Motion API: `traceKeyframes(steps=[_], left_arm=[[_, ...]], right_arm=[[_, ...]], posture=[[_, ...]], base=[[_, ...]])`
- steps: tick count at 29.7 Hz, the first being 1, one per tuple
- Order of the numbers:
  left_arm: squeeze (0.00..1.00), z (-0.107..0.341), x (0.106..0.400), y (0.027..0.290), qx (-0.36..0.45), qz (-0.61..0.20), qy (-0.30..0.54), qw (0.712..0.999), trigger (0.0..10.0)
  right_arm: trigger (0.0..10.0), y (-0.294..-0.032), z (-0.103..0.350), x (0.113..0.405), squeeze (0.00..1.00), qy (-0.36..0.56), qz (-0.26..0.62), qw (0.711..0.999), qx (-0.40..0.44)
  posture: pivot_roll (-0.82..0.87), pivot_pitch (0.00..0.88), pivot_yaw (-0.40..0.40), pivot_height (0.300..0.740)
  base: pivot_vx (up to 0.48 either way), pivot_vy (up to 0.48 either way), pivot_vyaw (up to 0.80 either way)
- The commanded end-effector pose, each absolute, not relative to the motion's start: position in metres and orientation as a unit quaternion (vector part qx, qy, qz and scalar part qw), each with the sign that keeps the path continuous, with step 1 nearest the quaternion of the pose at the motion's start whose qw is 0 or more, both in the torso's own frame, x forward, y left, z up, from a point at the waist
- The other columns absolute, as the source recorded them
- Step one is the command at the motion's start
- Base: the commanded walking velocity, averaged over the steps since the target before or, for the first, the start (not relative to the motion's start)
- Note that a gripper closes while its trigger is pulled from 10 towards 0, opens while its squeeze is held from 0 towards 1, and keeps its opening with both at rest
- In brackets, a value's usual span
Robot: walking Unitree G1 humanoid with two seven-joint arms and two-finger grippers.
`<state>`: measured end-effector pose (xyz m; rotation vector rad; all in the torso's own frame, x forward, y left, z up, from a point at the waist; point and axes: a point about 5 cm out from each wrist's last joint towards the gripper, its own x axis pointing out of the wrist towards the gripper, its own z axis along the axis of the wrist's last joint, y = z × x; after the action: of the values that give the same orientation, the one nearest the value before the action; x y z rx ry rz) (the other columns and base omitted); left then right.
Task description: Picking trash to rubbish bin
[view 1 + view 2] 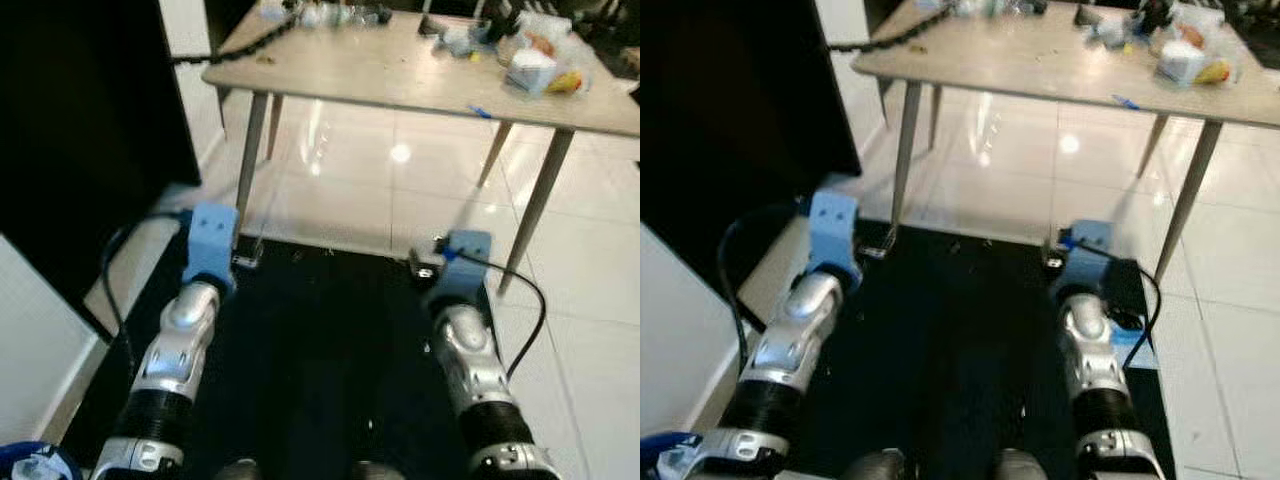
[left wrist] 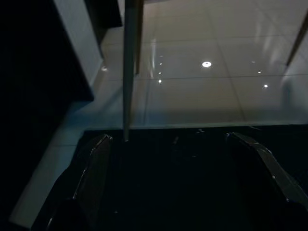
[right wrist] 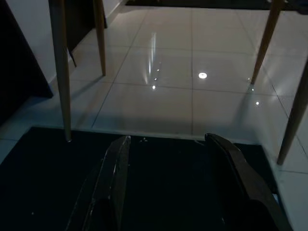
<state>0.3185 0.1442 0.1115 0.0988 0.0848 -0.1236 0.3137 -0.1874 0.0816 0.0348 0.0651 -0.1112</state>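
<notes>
A pale wooden table (image 1: 400, 75) stands ahead of me with litter at its far right: a crumpled white wrapper (image 1: 530, 68), a yellow piece (image 1: 565, 82) and a small blue scrap (image 1: 480, 111) near the front edge. Clear bottles (image 1: 330, 14) lie at the back. Both silver arms reach forward low over a black mat (image 1: 330, 330), short of the table. In the left wrist view my left gripper (image 2: 168, 139) is open and holds nothing. The right wrist view shows my right gripper (image 3: 168, 138) likewise open and bare, over the mat's far edge.
A dark cabinet (image 1: 80, 130) fills the left side. A black cable (image 1: 250, 45) hangs off the table's left corner. Thin table legs (image 1: 250, 150) stand just past the mat. Glossy white tiles (image 1: 400, 200) lie under the table. A blue-rimmed object (image 1: 35, 462) sits at bottom left.
</notes>
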Motion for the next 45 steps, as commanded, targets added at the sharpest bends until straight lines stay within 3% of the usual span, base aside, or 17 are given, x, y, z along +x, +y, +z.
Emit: traceKeyframes(steps=[1,45], left_arm=[[0.0,0.1075,0.3167,0.1424,0.051,-0.065,0.05,0.995,10.0],[0.0,0.1099,0.319,0.1388,0.047,-0.071,0.05,0.995,10.0]], right_arm=[[10.0,-0.1938,0.0797,0.3118,0.0,0.037,-0.065,0.997,0.014],[10.0,-0.196,0.0855,0.3122,0.0,0.023,-0.072,0.997,0.01]], posture=[[-0.07,0.04,0.001,0.74],[-0.08,0.057,0.006,0.74]], base=[[0.277,0.0,0.0],[0.274,0.0,-0.15]])
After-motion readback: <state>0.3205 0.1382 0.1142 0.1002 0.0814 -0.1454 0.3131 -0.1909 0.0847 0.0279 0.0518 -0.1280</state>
